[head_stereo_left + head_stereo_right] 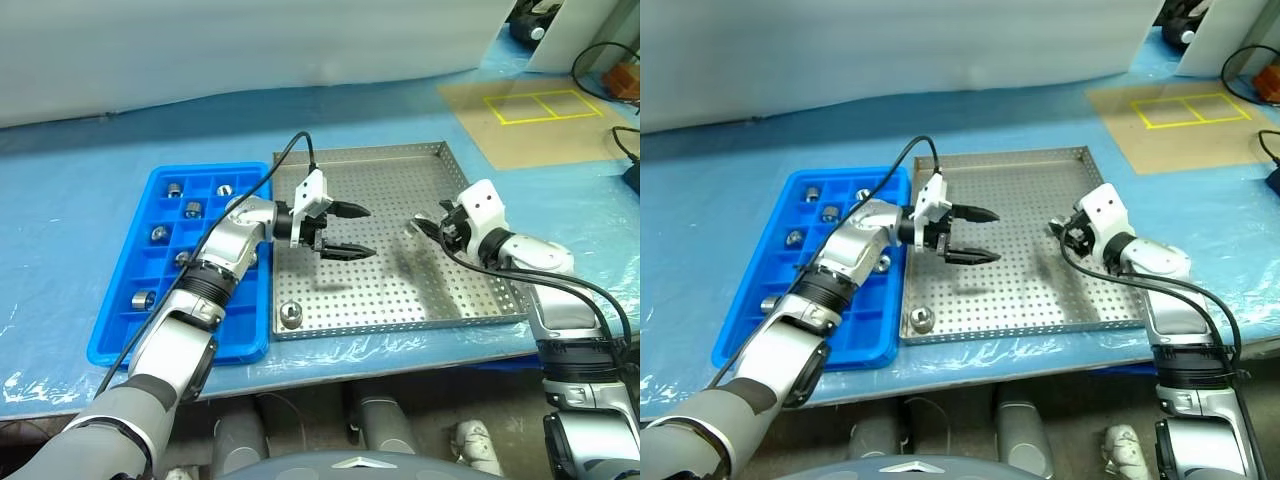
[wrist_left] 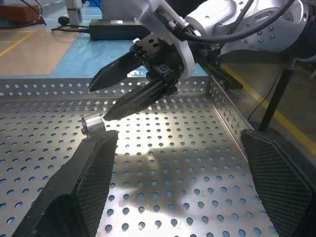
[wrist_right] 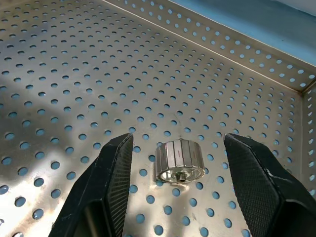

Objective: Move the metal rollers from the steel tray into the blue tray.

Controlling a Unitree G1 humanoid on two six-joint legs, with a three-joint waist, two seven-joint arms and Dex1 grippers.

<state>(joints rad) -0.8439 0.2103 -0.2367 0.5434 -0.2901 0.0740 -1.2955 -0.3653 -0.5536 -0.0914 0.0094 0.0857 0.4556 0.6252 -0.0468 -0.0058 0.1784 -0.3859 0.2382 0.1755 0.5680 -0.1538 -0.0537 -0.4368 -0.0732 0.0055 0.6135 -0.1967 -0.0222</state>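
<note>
Left eye view: a large, nearly square steel tray (image 1: pixel 400 290) with a perforated floor and low raised rim lies on a table covered in blue sheeting, and a bright blue plastic tray (image 1: pixel 120 340) divided into small square compartments lies just beside it on the robot's left. Several small shiny metal rollers (image 1: pixel 188 209), each a short cylinder with a dark central hole, are already seated one to a compartment in the blue tray; the grid presumably keeps each part separate. One roller (image 1: pixel 290 314) is seen standing near the steel tray's near left corner. Another roller (image 3: pixel 180 162) is shown in the right wrist view, lying on the perforated floor, with the tray's rim behind it.

Both arms are held low over the steel tray, facing one another, probably so that either can reach the remaining parts. The left gripper (image 1: pixel 345 232) is seen with its two black fingers spread wide and nothing between them. The right gripper (image 3: pixel 177 168) is also parted, its fingers standing on either side of the roller without touching it; no grasp is made yet. Closing on this roller is judged to be the step in hand.
</note>
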